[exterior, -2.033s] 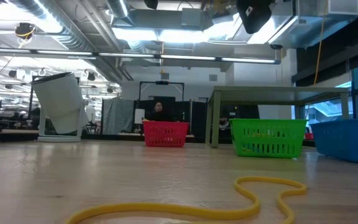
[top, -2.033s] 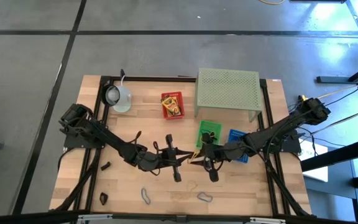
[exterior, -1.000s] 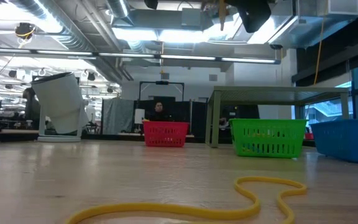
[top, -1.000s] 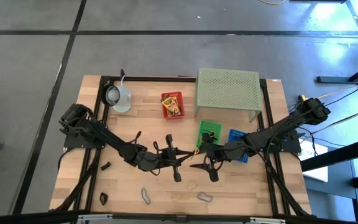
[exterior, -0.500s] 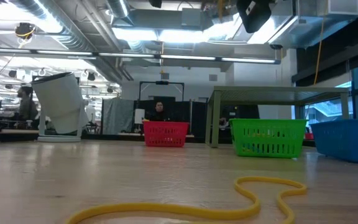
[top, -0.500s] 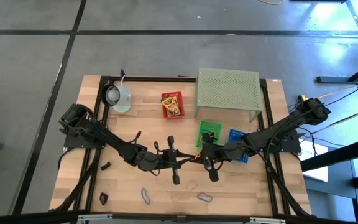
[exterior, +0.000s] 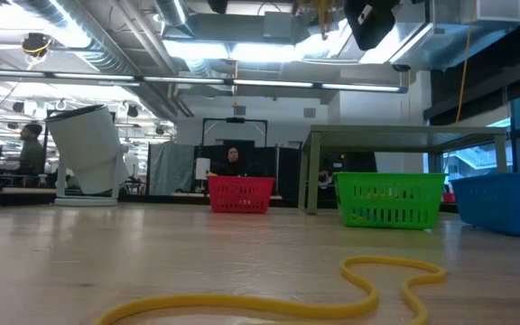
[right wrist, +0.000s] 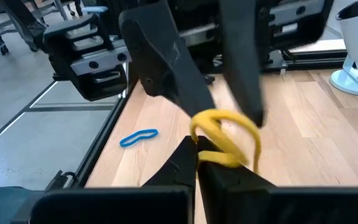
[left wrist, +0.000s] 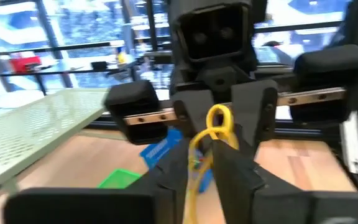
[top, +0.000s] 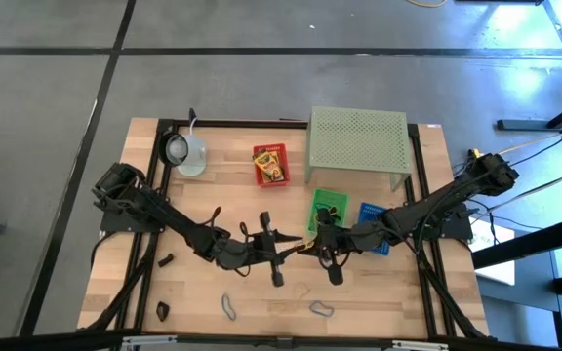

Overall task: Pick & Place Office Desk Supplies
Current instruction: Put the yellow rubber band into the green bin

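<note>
You are looking at a table (top: 222,185) of pale, smooth wood. The green stand (top: 357,139) at upper right is looking like matt metal full of holes. The yellow loop (right wrist: 224,138) is looking rubbery and smooth.

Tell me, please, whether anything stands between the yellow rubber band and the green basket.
Nothing visible does. The right gripper pinches the yellow rubber band above the table, facing the left gripper; the green basket lies close beside the right gripper.
</note>
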{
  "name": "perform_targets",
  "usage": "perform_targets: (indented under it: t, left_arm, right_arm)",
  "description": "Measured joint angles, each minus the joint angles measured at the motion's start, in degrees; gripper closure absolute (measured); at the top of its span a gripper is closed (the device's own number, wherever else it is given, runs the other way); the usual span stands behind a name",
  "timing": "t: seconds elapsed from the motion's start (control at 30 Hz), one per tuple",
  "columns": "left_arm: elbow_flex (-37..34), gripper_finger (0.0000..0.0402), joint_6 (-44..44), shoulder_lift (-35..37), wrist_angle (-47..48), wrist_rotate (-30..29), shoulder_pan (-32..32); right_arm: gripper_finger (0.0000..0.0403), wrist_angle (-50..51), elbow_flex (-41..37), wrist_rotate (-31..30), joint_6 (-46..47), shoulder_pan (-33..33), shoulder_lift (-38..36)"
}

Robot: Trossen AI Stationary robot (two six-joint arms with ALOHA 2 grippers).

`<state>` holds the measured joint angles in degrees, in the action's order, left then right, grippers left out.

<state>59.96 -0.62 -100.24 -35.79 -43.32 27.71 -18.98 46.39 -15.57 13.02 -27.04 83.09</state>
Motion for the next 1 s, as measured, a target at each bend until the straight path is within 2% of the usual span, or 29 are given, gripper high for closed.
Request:
perform_targets:
  t: [0.13, 0.23, 0.43, 0.77, 0.9, 1.0]
  left_arm:
    - [0.00, 0.0287, -0.13, 0.27, 0.45, -7.80, 1.70]
    - [0.00, 0.0263, -0.15, 1.05, 1.99, -12.56, 3.19]
    - [0.00, 0.0247, -0.11, 1.44, 4.63, -17.44, 5.80]
    - [0.00, 0.0256, 1.99, 1.44, 6.54, -18.73, 7.71]
    - [0.00, 0.0258, 2.03, 1.44, 6.54, -18.74, 7.91]
    - [0.00, 0.0258, 2.92, 1.44, 6.89, -18.73, 7.89]
  right_arm:
    - [0.0399, 2.25, 0.02, -0.05, 0.01, 0.00, -0.02]
    - [0.0399, 5.74, 0.02, -2.89, 0.02, 0.00, -0.50]
    - [0.0399, 16.43, 0.02, -10.10, 3.31, 0.64, -2.55]
    - [0.0397, 39.05, -0.05, -17.10, 17.55, 4.53, -3.48]
    - [0.0397, 40.08, -2.77, -17.67, 21.62, 6.76, -3.51]
    - [0.0397, 38.74, -5.02, -13.95, 23.37, 8.78, -3.52]
